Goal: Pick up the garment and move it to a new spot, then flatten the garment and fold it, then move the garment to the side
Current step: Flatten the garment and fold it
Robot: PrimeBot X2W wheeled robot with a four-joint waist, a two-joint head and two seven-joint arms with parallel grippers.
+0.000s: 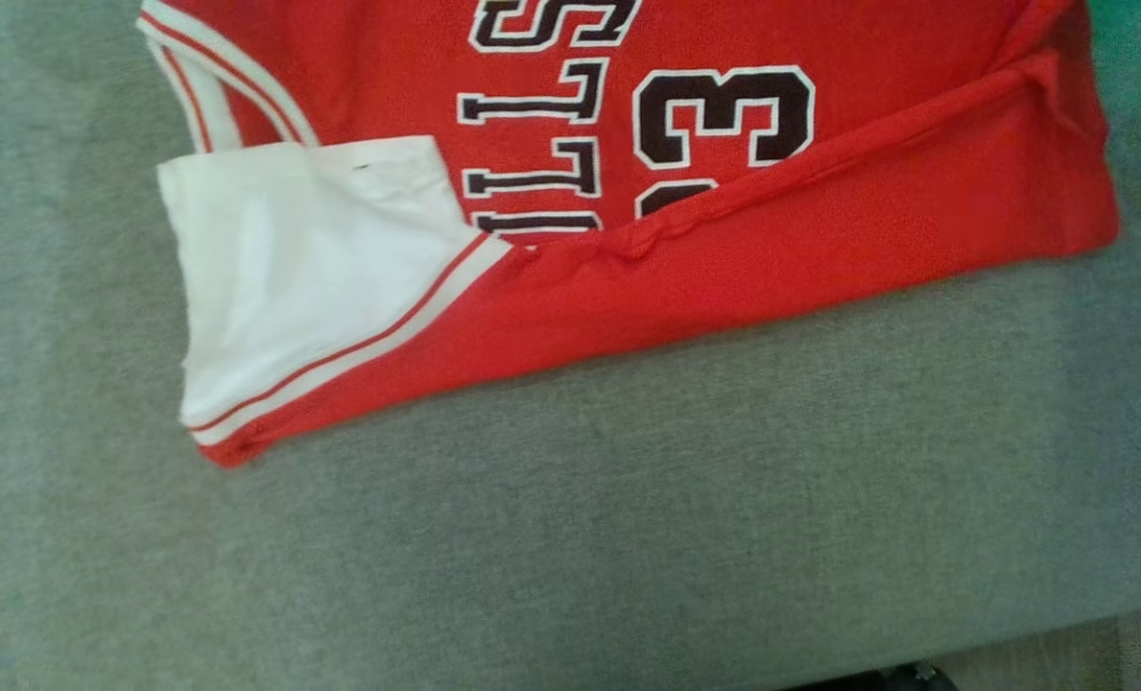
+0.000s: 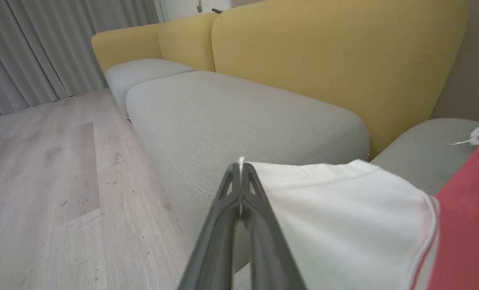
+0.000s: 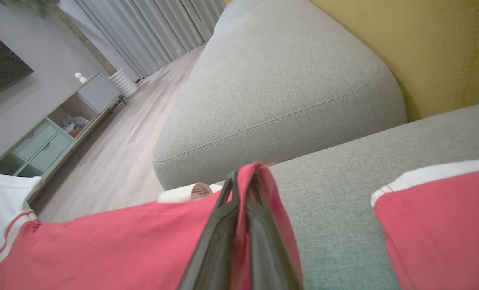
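**Red jersey pinched at two points on grey sofa seat**

A red jersey [image 1: 724,250] with dark, white-edged lettering and the number 23 lies across the far part of a grey seat cushion [image 1: 628,537]. Its near edge is folded up over the front and covers the lower part of the print. At the left end of the cushion, a white panel trimmed with a red stripe lies on top of the red cloth.

The left fingers [image 2: 219,241] are pressed together on the edge of another white panel. A thin sliver of white cloth shows between their tips, just above the front of the cushion. The right fingers [image 3: 215,249] are also closed, pinching a fold of red cloth that humps over their tips. A small round label [image 3: 201,190] shows just past them on a bit of white fabric.

Next to the seat cushion sits a second grey cushion [image 2: 243,117], and a third lies farther along. A yellow backrest [image 2: 324,60] rises behind them. In front of the cushion a pale wood floor [image 2: 62,181] runs off to grey curtains [image 2: 42,48]. Across that floor from the cushion stand a low cabinet [image 3: 50,133] with pale green drawers and a white ribbed vase [image 3: 122,82].
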